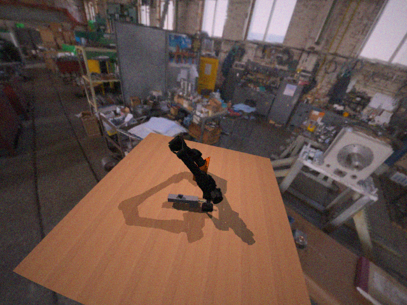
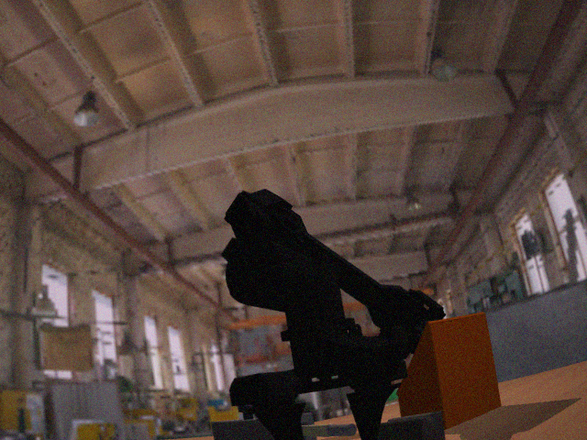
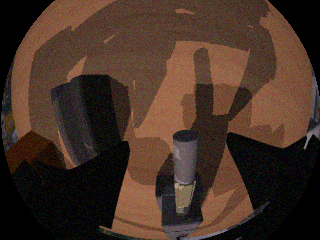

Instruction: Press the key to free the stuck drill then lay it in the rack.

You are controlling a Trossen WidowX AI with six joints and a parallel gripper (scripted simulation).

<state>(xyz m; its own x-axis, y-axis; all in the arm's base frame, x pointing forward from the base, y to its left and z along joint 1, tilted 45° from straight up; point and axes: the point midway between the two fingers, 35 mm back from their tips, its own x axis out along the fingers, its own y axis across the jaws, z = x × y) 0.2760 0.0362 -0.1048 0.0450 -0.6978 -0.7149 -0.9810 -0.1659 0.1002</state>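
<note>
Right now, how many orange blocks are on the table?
1: the orange block stands behind the arm, near the table's far edge; the arm hides most of it from above.

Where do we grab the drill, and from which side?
The drill's grey free end, clear of the block that holds its other end. Come down from above, open gripper astride it: the shaft is round, lies level, and should pull out lengthwise.
</note>
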